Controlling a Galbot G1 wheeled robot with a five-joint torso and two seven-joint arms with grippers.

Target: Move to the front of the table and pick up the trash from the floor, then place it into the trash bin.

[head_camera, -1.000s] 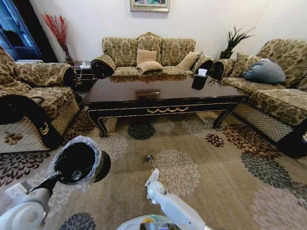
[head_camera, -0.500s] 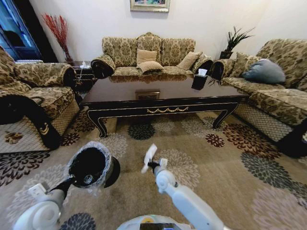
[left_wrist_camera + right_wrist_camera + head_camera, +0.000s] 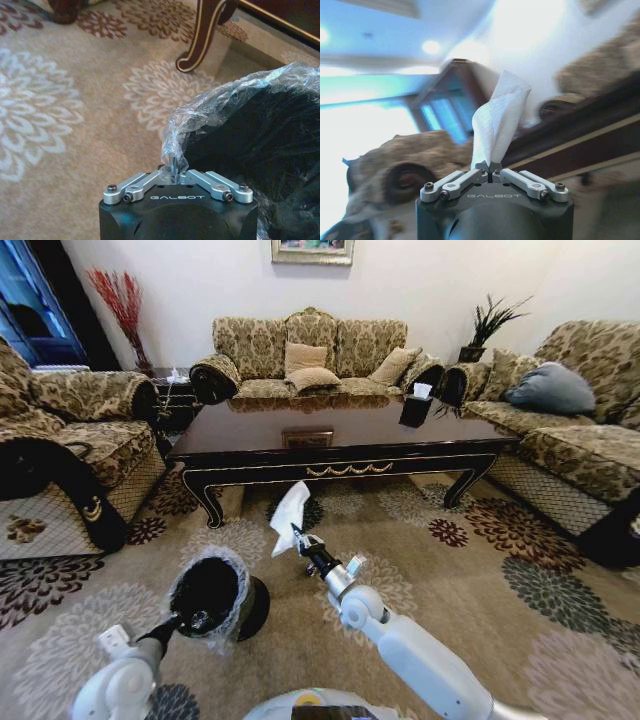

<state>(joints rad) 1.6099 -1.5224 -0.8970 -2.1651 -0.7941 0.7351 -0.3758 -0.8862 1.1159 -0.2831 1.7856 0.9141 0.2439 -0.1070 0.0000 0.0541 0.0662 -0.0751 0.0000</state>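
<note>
"galbot" is printed on both black wrist housings. the right gripper [image 3: 297, 533] has its fingers pinched together on a white paper tissue [image 3: 289, 517], raised above the beige flower-patterned carpet [image 3: 480, 580] before the glossy dark wood coffee table [image 3: 340, 440], its long axis nearly level. the left gripper [image 3: 174, 169] is clamped on the clear liner of the small round black trash bin [image 3: 210, 592], tilted, just left of the tissue.
</note>
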